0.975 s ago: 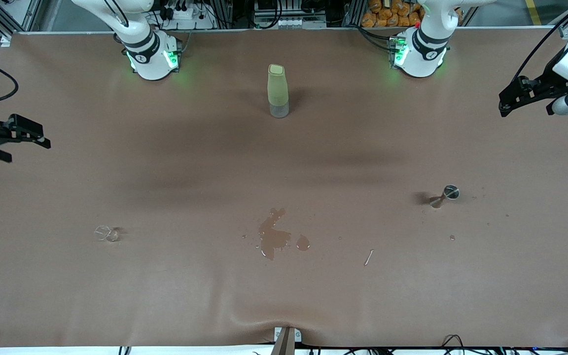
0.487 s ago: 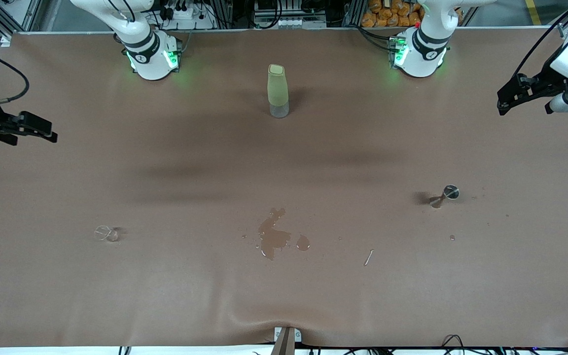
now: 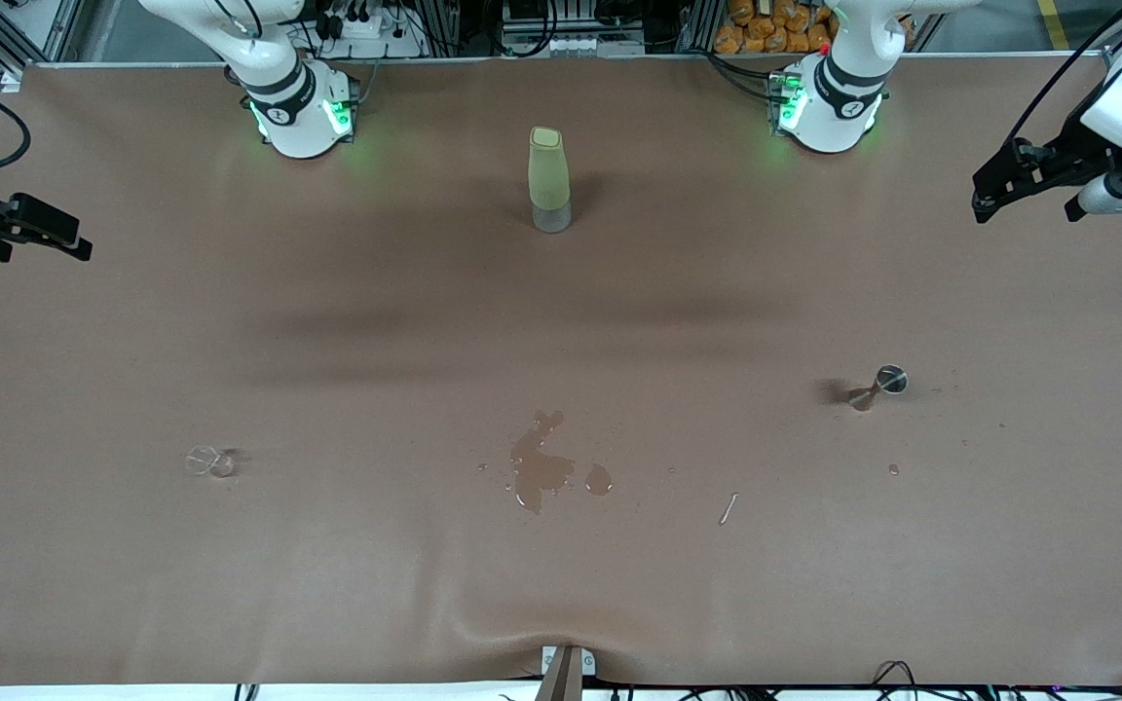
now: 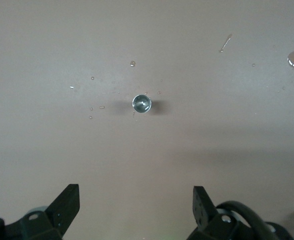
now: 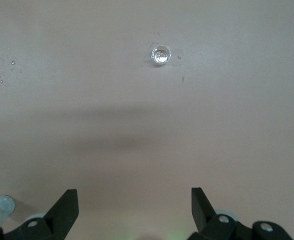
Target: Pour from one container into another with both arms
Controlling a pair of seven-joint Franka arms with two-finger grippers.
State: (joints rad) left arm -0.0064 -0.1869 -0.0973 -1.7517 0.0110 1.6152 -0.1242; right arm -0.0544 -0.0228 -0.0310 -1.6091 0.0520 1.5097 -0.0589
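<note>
Fingers on both grippers stand spread wide with nothing between them. Seen in the front view, the left gripper [image 3: 994, 190] hangs in the air at the upper right of the frame, over the left arm's end of the table [image 3: 376, 584], and the right gripper [image 3: 55, 234] hangs at the upper left edge of the frame, over the right arm's end. Neither touches anything. In the left wrist view its two black fingers [image 4: 67, 205] show at the lower corners of the frame, far apart, with the silver jigger [image 4: 141, 103] in the middle of the frame between them, seen from above as a round shiny rim. In the front view that jigger [image 3: 879, 386] stands upright at the right of the frame, about mid-height. The right wrist view shows its own fingers [image 5: 66, 207] just as wide apart at the bottom of the frame, and the tiny clear glass cup [image 5: 161, 55] sits near the top centre. In the front view the cup [image 3: 210, 461] rests on the table at the lower left of the frame, well apart from the jigger. A brown spill [image 3: 540, 469] lies between the two, low in the centre, with a few small droplets around it. A pale-green bottle [image 3: 548, 178] stands upright at the upper centre, between the two arm bases.
</note>
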